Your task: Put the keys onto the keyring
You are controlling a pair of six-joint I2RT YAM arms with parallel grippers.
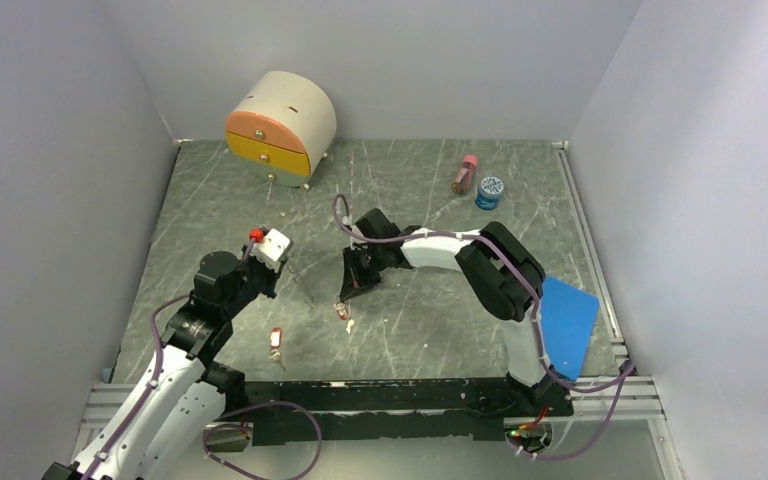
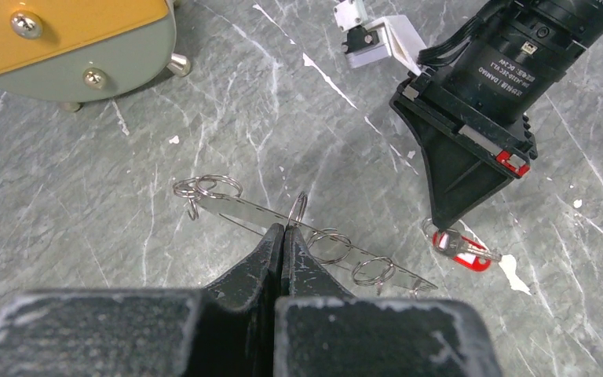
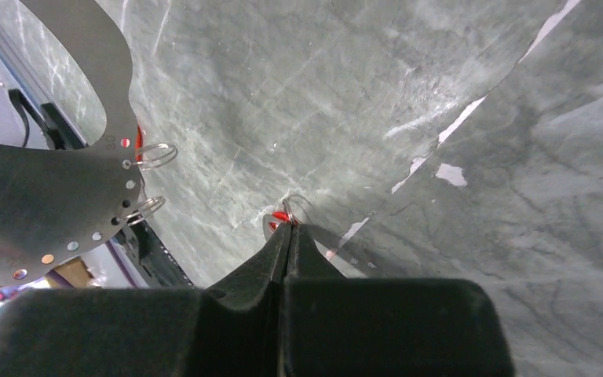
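Right, over on the left, the left gripper (image 2: 284,229) is clamped tight, fingers pressed together on the rim of the keyring (image 3: 47,196). It's a thin flat metal hoop, seen edge-on from the left wrist. A row of holes runs along its rim, and several small split rings (image 2: 330,245) hang from them. Whether its lower edge touches the table (image 1: 430,335) I can't say.

Behind that arm, at the far left of the table, sits a rounded drawer box (image 1: 280,125) with orange and yellow fronts.

Moving toward the near edge, a lone key (image 1: 276,341) with a red tag lies flat on the table, apart from both grippers.

Centre now: the right gripper (image 3: 286,226) points down at the table just beside the hoop. Its jaws are closed to a point, and the tips pinch the little ring of the other key (image 2: 463,253). That key lies on the marbled surface with its red tag poking out from under the fingertips.

Further right, at the back, a pink bottle (image 1: 465,175) stands just beside a blue-lidded jar (image 1: 490,190). A blue pad (image 1: 568,325) lies at the table's right edge.
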